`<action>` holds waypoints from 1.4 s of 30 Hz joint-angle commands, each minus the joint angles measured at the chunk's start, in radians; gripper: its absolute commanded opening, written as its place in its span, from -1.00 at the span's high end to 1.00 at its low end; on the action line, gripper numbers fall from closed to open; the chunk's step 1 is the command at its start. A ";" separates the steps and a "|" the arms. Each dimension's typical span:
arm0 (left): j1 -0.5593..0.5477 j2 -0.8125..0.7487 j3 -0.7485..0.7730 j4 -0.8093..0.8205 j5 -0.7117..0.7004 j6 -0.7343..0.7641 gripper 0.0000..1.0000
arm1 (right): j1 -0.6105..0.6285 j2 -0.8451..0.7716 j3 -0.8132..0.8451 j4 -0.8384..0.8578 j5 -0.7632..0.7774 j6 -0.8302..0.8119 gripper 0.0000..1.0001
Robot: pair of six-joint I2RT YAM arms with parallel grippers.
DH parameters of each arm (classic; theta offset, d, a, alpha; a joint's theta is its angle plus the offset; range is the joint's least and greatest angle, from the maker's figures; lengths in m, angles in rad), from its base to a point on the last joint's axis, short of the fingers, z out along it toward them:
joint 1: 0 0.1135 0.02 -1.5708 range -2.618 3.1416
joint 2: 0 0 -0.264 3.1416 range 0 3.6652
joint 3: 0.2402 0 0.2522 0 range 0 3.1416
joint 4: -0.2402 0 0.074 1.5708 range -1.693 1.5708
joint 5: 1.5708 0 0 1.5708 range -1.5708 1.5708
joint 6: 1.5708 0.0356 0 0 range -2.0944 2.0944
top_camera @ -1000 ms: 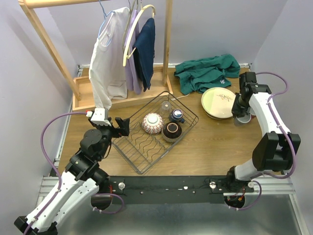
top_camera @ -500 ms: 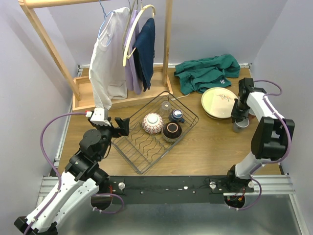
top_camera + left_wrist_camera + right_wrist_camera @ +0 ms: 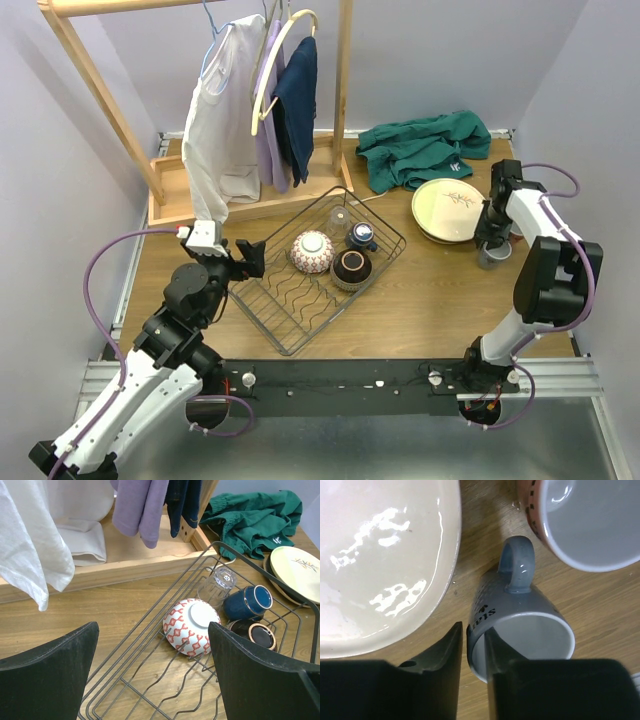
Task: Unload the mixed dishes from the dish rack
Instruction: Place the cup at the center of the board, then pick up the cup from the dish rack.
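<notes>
**Grey mug being set down beside the plates; four pieces left in the rack**

The black wire dish rack (image 3: 300, 300) sits mid-table on the brown wooden tabletop (image 3: 430, 300). The stack of large cream round plates (image 3: 447, 208) lies well to its right, already unloaded.

At the rack's far end lie the red-and-white patterned bowl (image 3: 191, 626), upside down, and the dark bowl (image 3: 255, 632) just beside it. The dark blue cup (image 3: 248, 601) stands upside down there, and the clear glass tumbler (image 3: 219, 582) is behind them.

The left gripper (image 3: 154, 627) hangs at the rack's near-left rim with its jaws spread wide and nothing between them.

The step in hand looks like placing the small grey handled mug (image 3: 520, 625). It rests mouth-up on the wood, just off the plates' edge, with its handle towards a red-brown cup with a white inside (image 3: 580, 520).

The right gripper (image 3: 476, 645) straddles the mug's wall, one finger inside and one outside. The fingers are letting go of the wall.

Next, the right jaws need to part clear of the wall and lift straight up, so that neither the mug nor the plate rim is knocked. After that the rack's bowls and cups are to be fetched, and the waiting left arm is nearest to them
</notes>
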 commanded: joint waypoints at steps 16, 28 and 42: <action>0.013 0.071 -0.012 0.043 0.055 0.008 -0.98 | 0.024 -0.355 -0.006 0.058 -0.313 -0.028 -0.67; 0.010 0.252 0.121 -0.034 0.191 0.091 -0.98 | 0.093 -0.499 -0.133 0.219 -0.520 0.021 -1.00; -0.006 0.609 0.364 -0.096 0.323 0.079 -0.98 | 0.212 -0.545 -0.273 0.366 -0.565 0.079 -1.00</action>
